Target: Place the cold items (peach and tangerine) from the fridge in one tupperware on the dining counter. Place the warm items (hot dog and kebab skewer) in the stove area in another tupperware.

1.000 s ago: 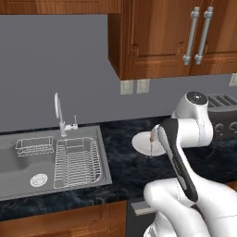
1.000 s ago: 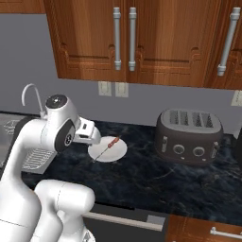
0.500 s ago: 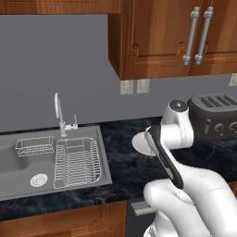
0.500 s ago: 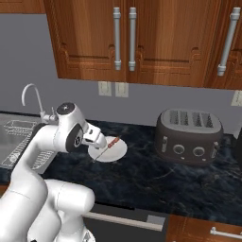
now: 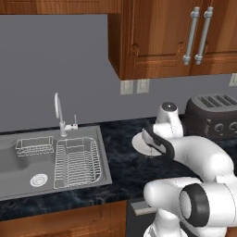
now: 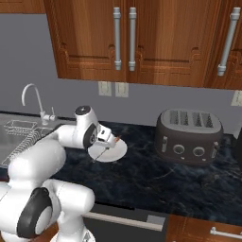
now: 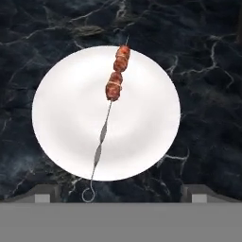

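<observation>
- Step in hand, as judged: the approach to the kebab skewer (image 7: 109,120), one of the two warm items; no pickup made yet.
- The skewer lies across a white plate (image 7: 61,123) on the dark marble counter (image 6: 156,175). In the hand view the meat chunks sit toward the top of the plate, while the thin metal shaft runs down and its ring end hangs just past the plate's lower rim.
- The gripper (image 6: 105,138) hovers over the plate with its jaws spread fully wide and nothing between them; the finger tips (image 7: 43,195) show at the bottom of the hand view, apart from the skewer.
- Next move, as judged: descend and close on the meat section, the thickest part. The bare shaft is thin and lies nearly flat on the plate, so a grip there would likely slip. The jaws need to straddle the skewer crosswise.
- Edges: the plate's rim is low, so it is not much of an obstacle.
- Open room: bare counter lies around the plate. The toaster (image 6: 190,136) stands well apart on one side, the sink (image 5: 9,180) with its dish rack (image 5: 76,161) on the other; wall cupboards (image 6: 142,42) hang above, well clear of the hand.
- No tupperware can be made out here.
</observation>
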Motion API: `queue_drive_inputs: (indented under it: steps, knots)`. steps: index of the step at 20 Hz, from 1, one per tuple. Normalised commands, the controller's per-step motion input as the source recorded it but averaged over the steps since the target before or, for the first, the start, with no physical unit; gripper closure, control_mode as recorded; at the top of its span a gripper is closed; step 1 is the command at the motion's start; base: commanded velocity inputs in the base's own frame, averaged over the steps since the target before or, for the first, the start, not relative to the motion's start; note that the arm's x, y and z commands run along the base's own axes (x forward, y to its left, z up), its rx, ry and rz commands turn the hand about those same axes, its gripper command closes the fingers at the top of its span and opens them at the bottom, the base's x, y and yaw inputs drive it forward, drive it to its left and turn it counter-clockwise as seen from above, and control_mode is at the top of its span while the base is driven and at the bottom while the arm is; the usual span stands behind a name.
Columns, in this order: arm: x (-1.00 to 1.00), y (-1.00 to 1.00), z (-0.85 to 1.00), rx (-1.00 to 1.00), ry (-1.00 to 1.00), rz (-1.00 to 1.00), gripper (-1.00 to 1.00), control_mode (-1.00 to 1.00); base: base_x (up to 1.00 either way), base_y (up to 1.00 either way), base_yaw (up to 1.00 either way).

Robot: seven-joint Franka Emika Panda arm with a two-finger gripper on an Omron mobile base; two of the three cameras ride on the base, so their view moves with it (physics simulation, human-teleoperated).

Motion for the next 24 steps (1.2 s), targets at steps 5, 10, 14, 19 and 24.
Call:
queue_drive_inputs:
  steps: [5, 10, 14, 19, 24]
  knots:
    - [0.77, 0.00, -0.30, 0.00, 0.11, 0.00, -1.00, -1.00, 0.00, 0.00, 0.00]
    - [0.55, 0.00, -0.38, 0.00, 0.06, 0.00, -1.00, -1.00, 0.00, 0.00, 0.00]
    - [0.25, -0.06, -0.44, 0.00, 0.00, 0.00, -1.00, -1.00, 0.00, 0.00, 0.00]
    - [0.17, -0.11, -0.42, 0.00, 0.00, 0.00, -1.00, -1.00, 0.00, 0.00, 0.00]
    - [0.20, -0.07, -0.35, 0.00, 0.00, 0.00, -1.00, -1.00, 0.00, 0.00, 0.00]
